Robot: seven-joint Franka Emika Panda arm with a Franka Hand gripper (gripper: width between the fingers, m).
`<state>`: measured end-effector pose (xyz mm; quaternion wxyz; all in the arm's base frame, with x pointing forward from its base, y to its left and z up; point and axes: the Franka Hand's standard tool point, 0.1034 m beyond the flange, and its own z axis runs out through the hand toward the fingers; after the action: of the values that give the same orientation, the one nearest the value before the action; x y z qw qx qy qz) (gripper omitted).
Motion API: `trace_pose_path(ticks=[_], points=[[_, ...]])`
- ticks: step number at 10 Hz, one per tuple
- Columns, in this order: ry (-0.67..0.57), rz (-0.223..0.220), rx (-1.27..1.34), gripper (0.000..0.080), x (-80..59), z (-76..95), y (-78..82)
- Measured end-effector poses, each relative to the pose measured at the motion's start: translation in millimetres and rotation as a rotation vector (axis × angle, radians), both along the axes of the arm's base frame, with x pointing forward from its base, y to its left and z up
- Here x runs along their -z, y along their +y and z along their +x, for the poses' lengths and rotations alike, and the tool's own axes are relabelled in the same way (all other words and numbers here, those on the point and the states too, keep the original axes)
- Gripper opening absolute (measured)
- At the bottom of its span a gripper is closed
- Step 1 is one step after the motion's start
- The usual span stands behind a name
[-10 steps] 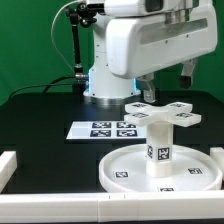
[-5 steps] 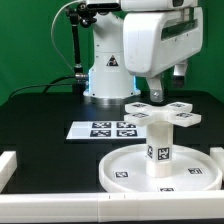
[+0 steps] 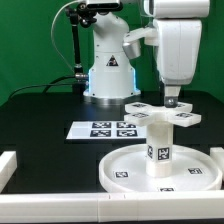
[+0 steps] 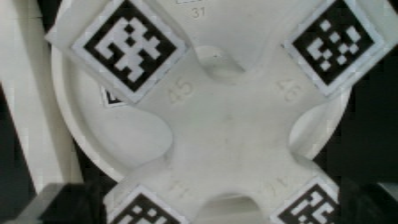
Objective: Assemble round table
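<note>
1. The room is mostly a plain green wall behind the rig, evenly lit. A thin black stand with cables sits at the back on the exterior view's left.
2. The table is matte black, so all the white parts really pop against it.
3. The robot arm is a chunky white thing. It rises from its base at the back and reaches over toward the exterior view's right.
4. White bars edge the front of the workspace, and a white block sits at the left edge.
5. The round disc lies flat at the front right, rim up, with tags inside it.
6. The marker board lies flat on the table, just beside the disc on its far left side.
7. The foot is cross-shaped and looks like it's sitting level on top of the leg. The wrist view is filled with it up close, with a tag on each visible lobe.
8. The leg stands upright in the middle of the disc, with a tag on its side.
9. The gripper points straight down over the foot, right at its top surface. The fingers are apart, but it's honestly impossible to tell whether they touch it.
</note>
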<state>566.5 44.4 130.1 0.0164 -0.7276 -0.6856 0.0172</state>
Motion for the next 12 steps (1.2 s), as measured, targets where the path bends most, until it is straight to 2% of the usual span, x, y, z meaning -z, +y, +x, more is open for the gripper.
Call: trace_pose_path(ticks=[4,10,12], points=[[0.006,-0.004,-0.041,0.0649,3.8,-0.5,-7.2],[0.033,-0.006,-0.018,0.0649,21.5,-4.9,-11.5],[0.037,-0.007,-0.002,0.0649,23.4,-5.8,-10.9]])
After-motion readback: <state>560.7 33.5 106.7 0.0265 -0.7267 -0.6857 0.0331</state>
